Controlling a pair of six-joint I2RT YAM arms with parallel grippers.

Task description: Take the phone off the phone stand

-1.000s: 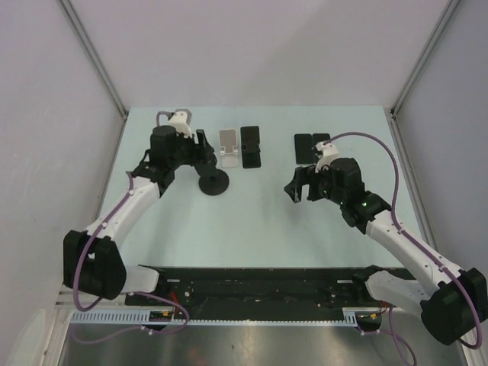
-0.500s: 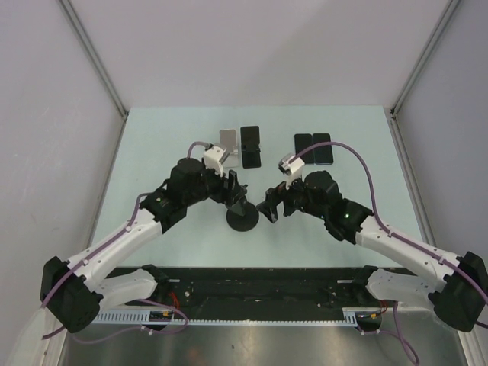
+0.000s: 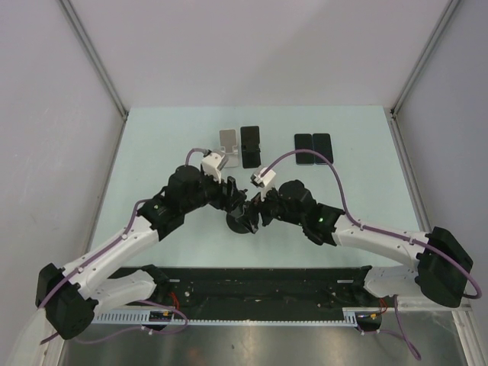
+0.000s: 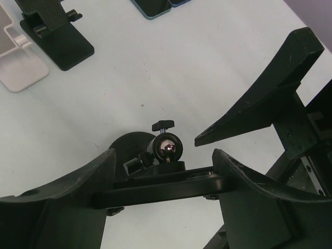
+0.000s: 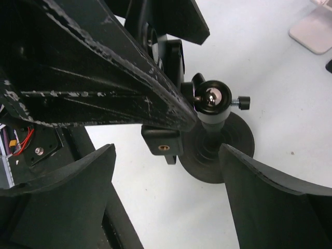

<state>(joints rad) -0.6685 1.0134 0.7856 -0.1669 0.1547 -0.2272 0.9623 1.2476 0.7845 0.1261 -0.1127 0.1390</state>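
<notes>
A black phone stand with a round base [image 3: 242, 223], a shiny ball head [image 4: 166, 146] and a flat black holder bar [image 4: 155, 191] stands at the table's middle. My left gripper [image 3: 236, 203] [image 4: 163, 181] is shut on that bar from the left. The bar is edge-on, so I cannot tell the phone from its holder. My right gripper [image 3: 256, 212] [image 5: 167, 174] is open, its fingers apart close to the stand's head. A holder end block with a brass thread [image 5: 162, 142] shows between them.
At the back stand a white stand [image 3: 227, 143] and a black stand [image 3: 250, 146]. Two dark phones [image 3: 313, 148] lie flat to their right. The black rail [image 3: 252, 286] runs along the near edge.
My left gripper carried the round-base stand from the back left to the middle. My right gripper moved left and closed in on the stand.
</notes>
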